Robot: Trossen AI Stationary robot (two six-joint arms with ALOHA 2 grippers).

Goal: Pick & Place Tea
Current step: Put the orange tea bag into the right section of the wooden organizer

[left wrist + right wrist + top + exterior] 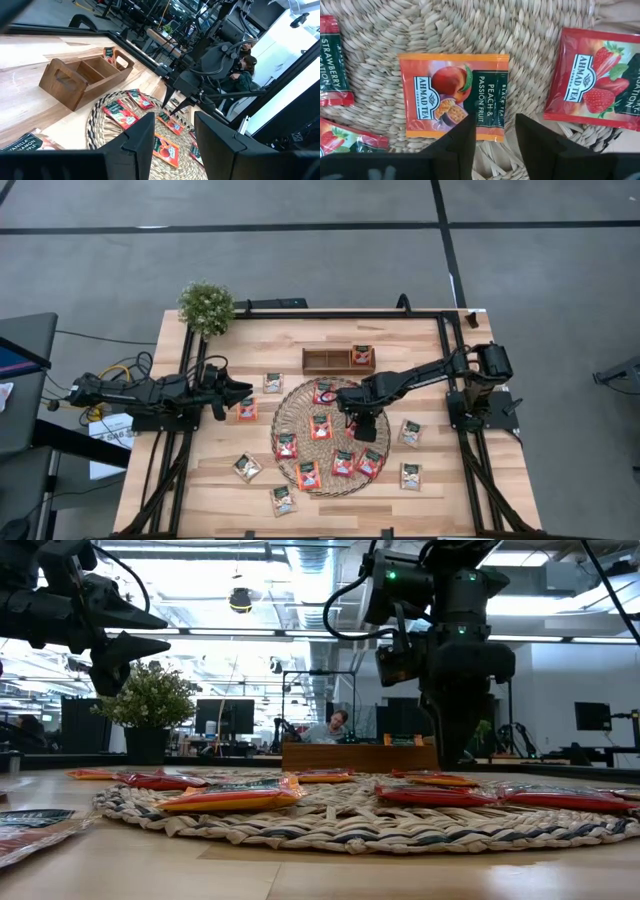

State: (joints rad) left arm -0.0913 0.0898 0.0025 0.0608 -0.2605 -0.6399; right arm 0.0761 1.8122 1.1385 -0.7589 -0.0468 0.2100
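I saw the left gripper (pixel 243 388) part-open, empty, near the mat's (pixel 290 416) left edge. The high view showed the right gripper (pixel 364 430) over the mat; its wrist view showed open, empty fingers (pixel 462 137) over an orange tea sachet (pixel 453 95).

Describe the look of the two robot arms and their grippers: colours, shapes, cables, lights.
Both arms are matt black, built of jointed segments on black frame rails. The left gripper and right gripper each end in two flat, dark, wedge-shaped fingers. Black cables loop along the right arm, whose housing shows small green lights in the low view. Yellow and orange cables lie bundled by the left arm's base.
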